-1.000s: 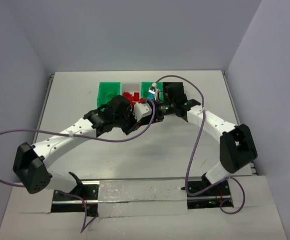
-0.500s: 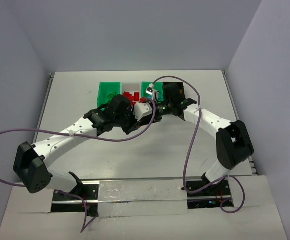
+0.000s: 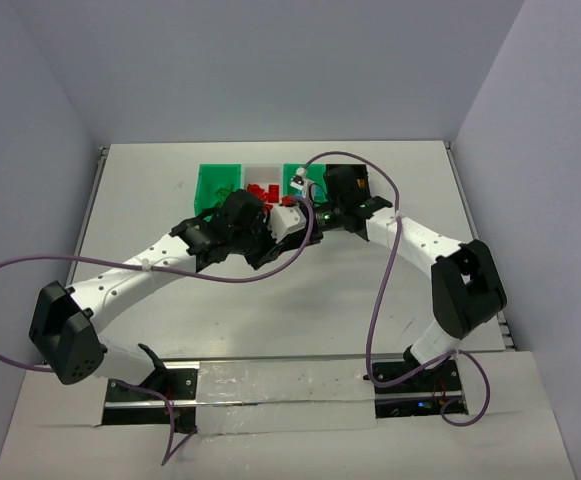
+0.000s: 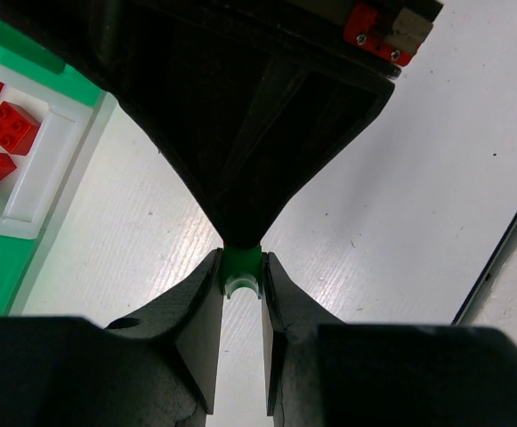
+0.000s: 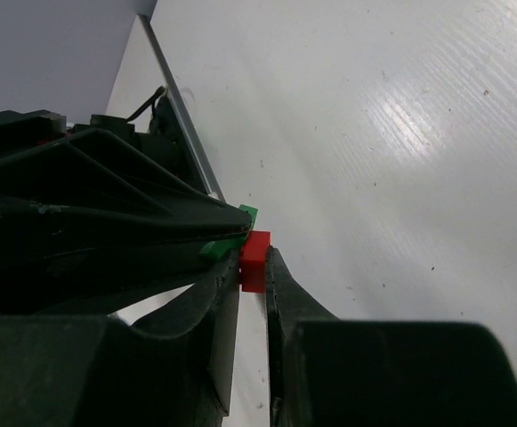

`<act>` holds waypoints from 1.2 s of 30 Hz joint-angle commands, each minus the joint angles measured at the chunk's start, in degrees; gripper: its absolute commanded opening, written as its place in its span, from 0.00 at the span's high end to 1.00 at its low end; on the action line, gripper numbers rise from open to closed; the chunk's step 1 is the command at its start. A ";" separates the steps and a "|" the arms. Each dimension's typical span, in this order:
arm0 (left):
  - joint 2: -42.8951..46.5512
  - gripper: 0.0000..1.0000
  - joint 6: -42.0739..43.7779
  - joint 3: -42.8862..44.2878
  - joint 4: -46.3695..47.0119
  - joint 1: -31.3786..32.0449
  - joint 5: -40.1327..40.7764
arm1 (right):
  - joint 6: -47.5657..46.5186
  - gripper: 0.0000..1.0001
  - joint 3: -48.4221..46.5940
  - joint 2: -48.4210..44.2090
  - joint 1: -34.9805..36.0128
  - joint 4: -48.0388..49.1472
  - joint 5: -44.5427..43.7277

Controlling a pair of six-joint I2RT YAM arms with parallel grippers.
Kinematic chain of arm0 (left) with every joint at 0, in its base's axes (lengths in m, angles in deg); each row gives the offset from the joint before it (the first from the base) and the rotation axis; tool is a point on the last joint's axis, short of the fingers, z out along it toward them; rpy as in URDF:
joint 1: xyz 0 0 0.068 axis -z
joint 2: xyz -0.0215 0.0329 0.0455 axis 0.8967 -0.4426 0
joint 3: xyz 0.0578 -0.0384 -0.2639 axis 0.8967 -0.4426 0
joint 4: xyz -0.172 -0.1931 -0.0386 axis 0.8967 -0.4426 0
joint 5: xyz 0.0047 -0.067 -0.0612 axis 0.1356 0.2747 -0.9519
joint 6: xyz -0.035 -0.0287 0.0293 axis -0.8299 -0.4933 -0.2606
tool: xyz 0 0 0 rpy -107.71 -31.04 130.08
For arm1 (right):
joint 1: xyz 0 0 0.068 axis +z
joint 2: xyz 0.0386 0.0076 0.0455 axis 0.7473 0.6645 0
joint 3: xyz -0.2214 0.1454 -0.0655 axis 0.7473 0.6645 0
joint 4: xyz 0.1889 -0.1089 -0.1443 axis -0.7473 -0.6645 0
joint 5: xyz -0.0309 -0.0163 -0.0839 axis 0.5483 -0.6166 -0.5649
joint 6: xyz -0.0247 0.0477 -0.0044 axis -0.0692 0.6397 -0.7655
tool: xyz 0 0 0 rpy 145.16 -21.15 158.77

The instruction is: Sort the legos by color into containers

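Observation:
A small green lego (image 4: pixel 241 269) is pinched between the tips of my left gripper (image 4: pixel 241 277), which is shut on it. A red lego (image 5: pixel 254 255) sits against that green lego (image 5: pixel 243 222), and my right gripper (image 5: pixel 254 263) is shut on the red one. The two grippers meet nose to nose just in front of the containers, above the table. The white container (image 3: pixel 261 173) holds several red legos (image 3: pixel 261 191). It stands between two green containers (image 3: pixel 217 184) (image 3: pixel 294 174). The right arm covers the black container.
The row of containers lies at the back middle of the white table (image 3: pixel 270 310). In the left wrist view the white container (image 4: pixel 40 169) with red legos (image 4: pixel 9 126) is at the left edge. Grey walls close in the table on three sides.
My right gripper has closed onto the red lego and its arm has shifted slightly left toward the left gripper. The left gripper stays shut on the green lego.

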 commanded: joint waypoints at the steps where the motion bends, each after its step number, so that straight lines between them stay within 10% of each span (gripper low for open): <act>1: -1.11 1.00 -0.54 2.66 0.66 -0.18 0.88 | -0.80 1.00 -2.88 -0.60 1.08 0.33 0.99; 18: 7.63 1.00 -3.94 -3.32 0.64 -8.27 -0.10 | -3.29 1.00 -4.54 -2.47 -4.32 -5.26 -17.67; 27: -9.09 1.00 -5.90 10.26 4.21 -28.90 -2.66 | -4.45 1.00 -5.69 -5.43 -6.95 -4.30 -20.24; 36: -23.35 0.85 -7.74 20.11 12.33 -33.62 -0.61 | -6.88 1.00 -9.68 -5.25 -6.93 -4.87 -21.93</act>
